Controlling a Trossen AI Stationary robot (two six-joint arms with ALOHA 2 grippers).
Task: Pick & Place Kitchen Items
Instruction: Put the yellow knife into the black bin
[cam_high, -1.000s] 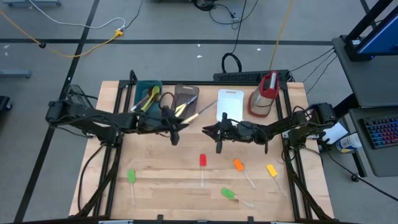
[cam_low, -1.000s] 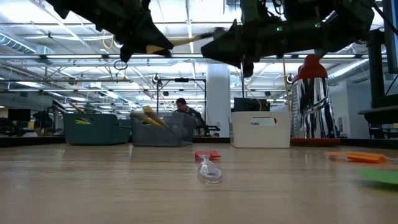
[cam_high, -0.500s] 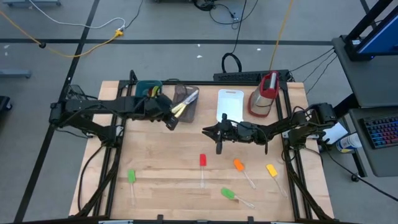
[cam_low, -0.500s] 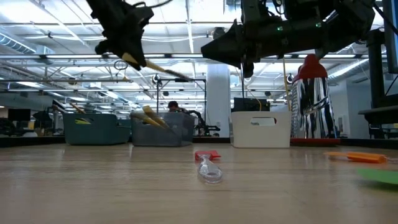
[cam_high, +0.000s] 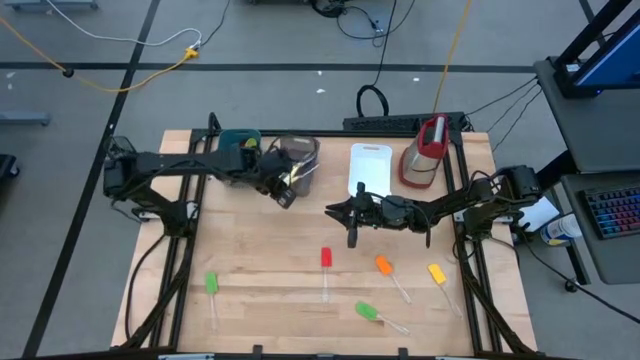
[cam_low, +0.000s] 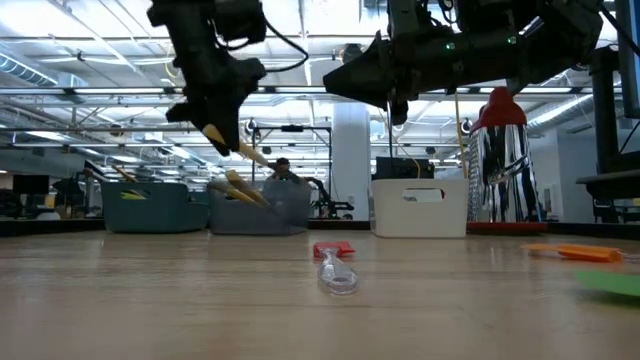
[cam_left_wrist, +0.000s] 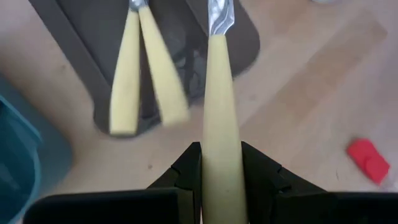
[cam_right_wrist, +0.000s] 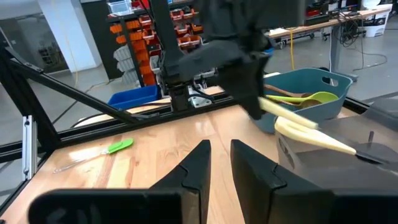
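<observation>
My left gripper (cam_high: 283, 186) is shut on a pale-handled knife (cam_left_wrist: 219, 112) and hangs over the near edge of the grey tub (cam_high: 300, 158). Two more pale-handled knives (cam_left_wrist: 146, 74) lean inside that tub. The teal tub (cam_high: 238, 145) holds a wooden spoon and a green spoon (cam_right_wrist: 311, 96). Several small spatulas lie flat on the table: green (cam_high: 211, 283), red (cam_high: 326, 258), orange (cam_high: 383, 264), yellow (cam_high: 436, 272) and green (cam_high: 366, 311). My right gripper (cam_high: 352, 222) hangs mid-table, empty, with a narrow gap between its fingers (cam_right_wrist: 200, 163). My left gripper pinches the knife's pale handle (cam_left_wrist: 219, 163) between its two fingers, near the handle's butt end. The knife runs on ahead along the fingers, blade (cam_left_wrist: 219, 11) foremost. It is lifted clear and slants down (cam_low: 245, 152) toward the grey tub.
A white tub (cam_high: 370, 165) and a red-and-clear jug (cam_high: 424, 152) stand at the far right of the row. The left arm reaches over the tubs at the back left; the right gripper hangs near the table's middle. Bare wood lies between the tubs and the spatulas.
My left gripper has gone toward the table's far edge, to over the grey tub, and tipped downward. The knife, held level a second ago, now slants blade-down toward the tub. My right gripper has kept still.
</observation>
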